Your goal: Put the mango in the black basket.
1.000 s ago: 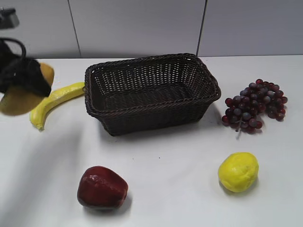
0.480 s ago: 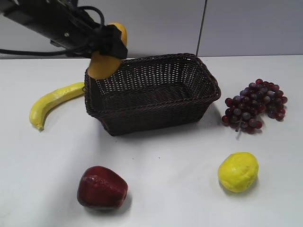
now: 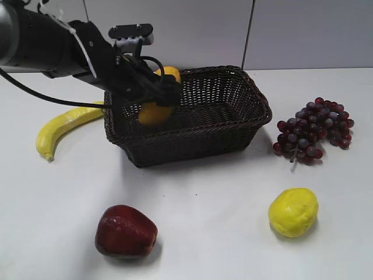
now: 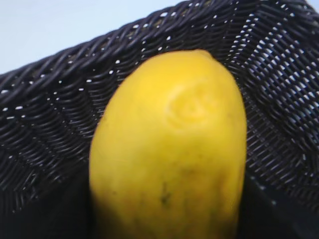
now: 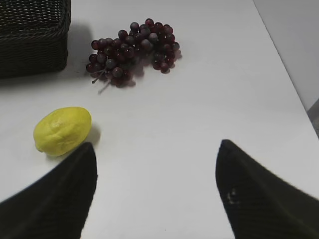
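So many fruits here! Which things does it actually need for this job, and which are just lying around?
Needed: mango, held by the left gripper over the basket.

Lying about: banana, apple, lemon, grapes.

Mango's (image 4: 169, 149) lower end cut off

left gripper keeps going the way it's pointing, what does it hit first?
Probably the black basket. The left gripper holds the mango over the basket's left end, and the wrist view shows woven wall right behind the fruit. Wall or floor first is unclear.
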Available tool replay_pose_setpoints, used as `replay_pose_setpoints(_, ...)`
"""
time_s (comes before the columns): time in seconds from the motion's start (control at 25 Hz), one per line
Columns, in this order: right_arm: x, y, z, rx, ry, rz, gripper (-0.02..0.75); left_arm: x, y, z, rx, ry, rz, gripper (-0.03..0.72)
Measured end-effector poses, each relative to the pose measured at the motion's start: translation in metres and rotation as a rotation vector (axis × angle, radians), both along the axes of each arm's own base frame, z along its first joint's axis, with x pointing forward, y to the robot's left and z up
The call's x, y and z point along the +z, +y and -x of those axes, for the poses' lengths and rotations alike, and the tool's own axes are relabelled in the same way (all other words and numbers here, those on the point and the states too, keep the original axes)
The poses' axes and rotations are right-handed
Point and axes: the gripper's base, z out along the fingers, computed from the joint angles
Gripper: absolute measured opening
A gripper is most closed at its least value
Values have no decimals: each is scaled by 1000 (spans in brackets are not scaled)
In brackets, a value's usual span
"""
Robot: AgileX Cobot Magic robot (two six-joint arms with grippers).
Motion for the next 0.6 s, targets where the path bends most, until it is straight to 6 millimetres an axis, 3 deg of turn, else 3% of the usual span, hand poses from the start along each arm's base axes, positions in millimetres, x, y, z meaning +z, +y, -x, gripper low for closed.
replay_pose_setpoints(0.16,0,0,0,0,0,0,571,-7,-1,-1,0,13,-8,662)
replay_pose_setpoints(0.36,0,0,0,0,0,0,571,-1,0,2,-35,16,-34,688)
replay_pose_setpoints(0.52,0,0,0,-1,0,-1,571,29,4,13,-68,11,-23,689)
replay_pose_setpoints(0.6,0,0,0,0,0,0,571,54,8,21,-94,-17,-22,689)
